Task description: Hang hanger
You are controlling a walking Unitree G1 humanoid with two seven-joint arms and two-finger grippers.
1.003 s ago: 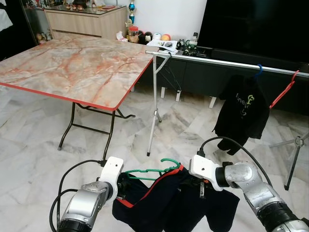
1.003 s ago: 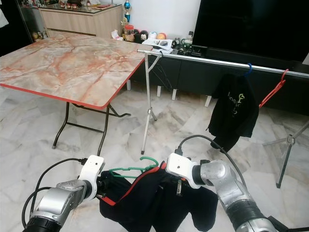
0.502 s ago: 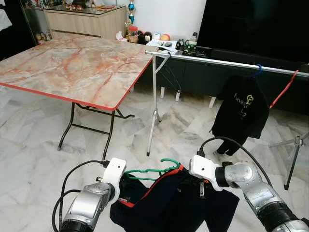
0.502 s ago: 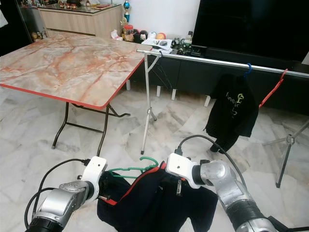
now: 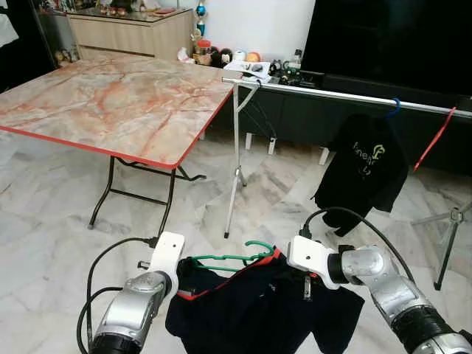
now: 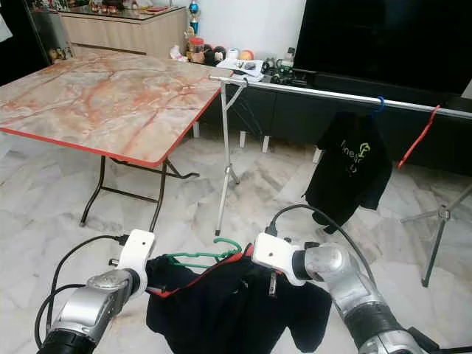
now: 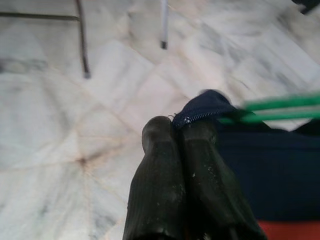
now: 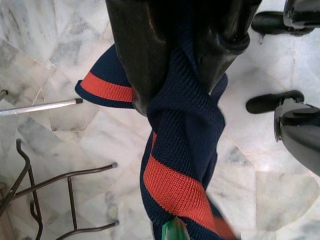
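A green hanger point(image 5: 234, 258) carries a navy garment point(image 5: 258, 313) with red stripes, held low in front of me between both arms. My left gripper point(image 7: 181, 126) is shut on the garment's navy edge beside the hanger's green bar point(image 7: 280, 107). My right gripper point(image 8: 175, 92) is shut on the navy and red knit point(image 8: 177, 150), which hangs down from between its fingers. Ahead, a silver clothes rail point(image 5: 346, 94) holds a black T-shirt point(image 5: 363, 173) on a blue hanger and an empty red hanger point(image 5: 435, 140).
A marble-top folding table point(image 5: 110, 96) with a red edge stands to the left. The rail's silver stand point(image 5: 234, 169) is straight ahead, another stand leg point(image 5: 450, 243) at right. A dark TV console point(image 5: 354, 110) and a sideboard point(image 5: 133, 29) line the back wall. Marble floor point(image 5: 59, 214) lies between.
The left arm has pulled its side of the garment a little further left, stretching it wider. The black T-shirt on the rail has swung slightly.
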